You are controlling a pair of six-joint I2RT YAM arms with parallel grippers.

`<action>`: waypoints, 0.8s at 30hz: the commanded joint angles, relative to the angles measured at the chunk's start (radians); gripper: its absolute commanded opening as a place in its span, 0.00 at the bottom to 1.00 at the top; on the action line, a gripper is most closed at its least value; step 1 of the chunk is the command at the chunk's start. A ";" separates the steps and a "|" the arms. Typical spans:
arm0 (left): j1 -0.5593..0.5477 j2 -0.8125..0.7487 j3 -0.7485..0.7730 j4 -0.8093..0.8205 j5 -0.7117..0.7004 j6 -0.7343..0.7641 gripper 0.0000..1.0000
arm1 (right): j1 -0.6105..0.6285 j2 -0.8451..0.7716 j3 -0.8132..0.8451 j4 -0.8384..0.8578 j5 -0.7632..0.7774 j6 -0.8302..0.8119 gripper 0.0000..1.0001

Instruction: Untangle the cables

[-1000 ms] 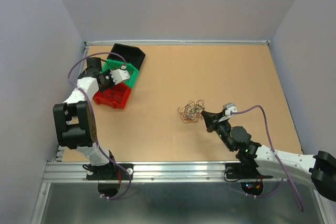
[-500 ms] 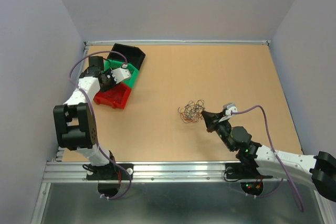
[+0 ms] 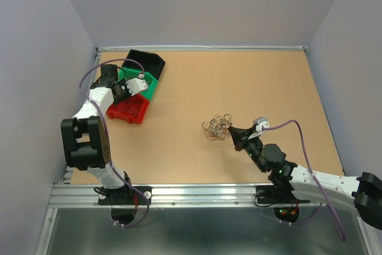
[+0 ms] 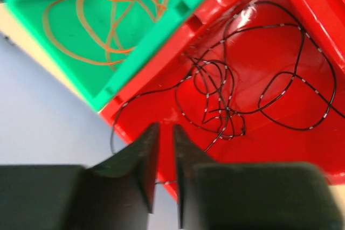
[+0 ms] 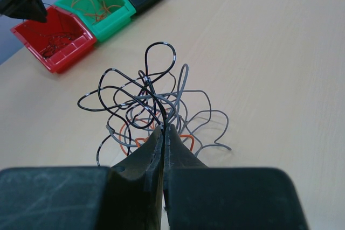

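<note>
From above, a tangle of thin cables (image 3: 217,127) is held above the counter (image 3: 268,76), well apart from the red bin (image 3: 128,111) and green bin (image 3: 149,88) at far left. Left wrist: the left gripper (image 4: 166,129), narrowly parted, hovers over the red bin's black wire (image 4: 222,116). Right wrist: the right gripper (image 5: 163,127) is pressed together, pinching a black strand of the tangle.

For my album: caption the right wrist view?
Right gripper pinches a tangle of thin cables; colored bins wait beyond.

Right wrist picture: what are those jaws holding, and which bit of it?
The right gripper pinches the cables by a black strand at the tangle's near edge, jaws shut.
</note>
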 commanded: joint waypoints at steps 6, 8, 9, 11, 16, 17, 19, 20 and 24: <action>0.042 -0.130 0.007 0.023 0.130 -0.026 0.42 | -0.005 0.005 0.027 0.037 -0.008 0.011 0.01; 0.030 -0.188 -0.010 0.003 0.173 -0.039 0.45 | -0.004 0.020 0.034 0.037 -0.022 0.011 0.01; 0.007 -0.212 -0.019 -0.003 0.189 -0.043 0.46 | -0.004 0.028 0.039 0.038 -0.029 0.007 0.01; -0.033 -0.293 -0.060 -0.003 0.230 -0.053 0.52 | -0.004 0.044 0.056 0.038 -0.081 -0.003 0.01; -0.275 -0.421 -0.116 0.048 0.327 -0.174 0.63 | -0.005 0.127 0.089 0.077 -0.210 -0.008 0.01; -0.319 -0.429 -0.119 0.063 0.365 -0.204 0.63 | -0.005 0.143 0.096 0.081 -0.220 -0.008 0.01; -0.397 -0.437 -0.117 0.118 0.405 -0.286 0.63 | -0.005 0.170 0.109 0.092 -0.233 -0.006 0.00; -0.477 -0.423 -0.116 0.162 0.437 -0.328 0.64 | -0.004 0.195 0.122 0.098 -0.244 -0.006 0.01; -0.658 -0.342 -0.114 0.297 0.437 -0.359 0.64 | -0.004 0.236 0.134 0.113 -0.263 -0.005 0.01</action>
